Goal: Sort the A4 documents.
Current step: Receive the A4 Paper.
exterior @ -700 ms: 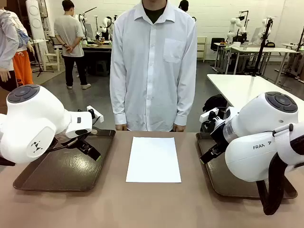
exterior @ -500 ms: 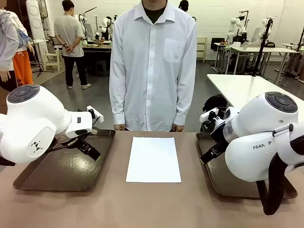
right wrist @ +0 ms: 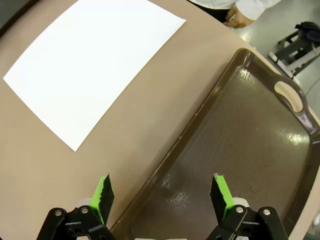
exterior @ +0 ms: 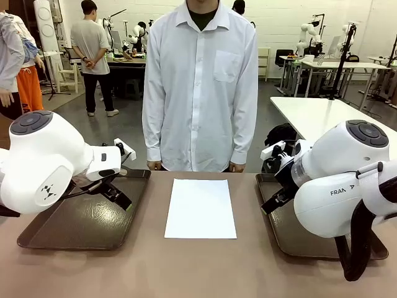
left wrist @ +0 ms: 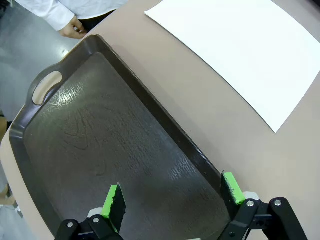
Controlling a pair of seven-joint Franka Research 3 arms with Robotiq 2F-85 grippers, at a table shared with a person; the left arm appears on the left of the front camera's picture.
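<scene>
One white A4 document (exterior: pixel 200 208) lies flat on the brown table, midway between two dark brown trays; it also lies at the top right in the left wrist view (left wrist: pixel 240 50) and at the top left in the right wrist view (right wrist: pixel 90 65). My left gripper (exterior: pixel 124 200) hovers open over the left tray (exterior: pixel 74 223), its green pads (left wrist: pixel 114 204) wide apart with nothing between them. My right gripper (exterior: pixel 268 207) hangs open above the inner edge of the right tray (exterior: pixel 291 233), green pads (right wrist: pixel 220 192) spread, nothing held.
A person in a white shirt (exterior: pixel 200 87) stands at the far edge, hands (left wrist: pixel 75 27) resting at the table's rim (right wrist: pixel 240 17). Both trays (left wrist: pixel 75 125) (right wrist: pixel 250 135) have handle cut-outs. Bare tabletop surrounds the sheet.
The left arm's wrist has not moved. The sheet, the trays and the right arm are as before.
</scene>
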